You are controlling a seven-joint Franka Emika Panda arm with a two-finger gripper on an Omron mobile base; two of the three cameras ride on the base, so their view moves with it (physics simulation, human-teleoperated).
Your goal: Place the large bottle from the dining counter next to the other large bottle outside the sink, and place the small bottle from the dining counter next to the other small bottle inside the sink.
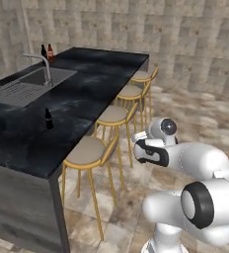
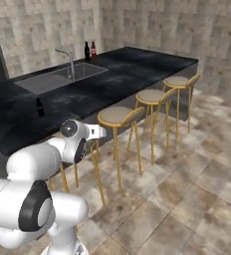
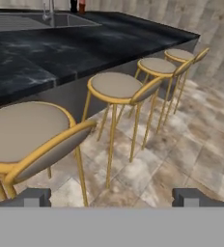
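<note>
The gripper (image 3: 112, 197) hangs beside the stools, over the floor, with its jaws spread wide and nothing between them. The large bottle (image 2: 86, 51) appears to stand already beside the other large bottle (image 2: 93, 50) behind the sink (image 1: 22, 85), the two almost touching, so I judge that this half is done. What remains is the small bottle (image 1: 48, 119), which stands upright on the dining counter (image 1: 92, 94), not far from the stool-side edge and well apart from the sink. To do this step well, the arm should first rise above the counter edge and then come to the bottle from the side, level, closing around its body and not its neck, because a slim bottle tips easily. The nearest stool (image 1: 89, 152) and its curved gold back stand just under the counter edge, between the hand and the bottle, so a low straight reach would strike them. Above the black top the room is open, and only the faucet (image 1: 41, 62) stands on the way to the basin.
</note>
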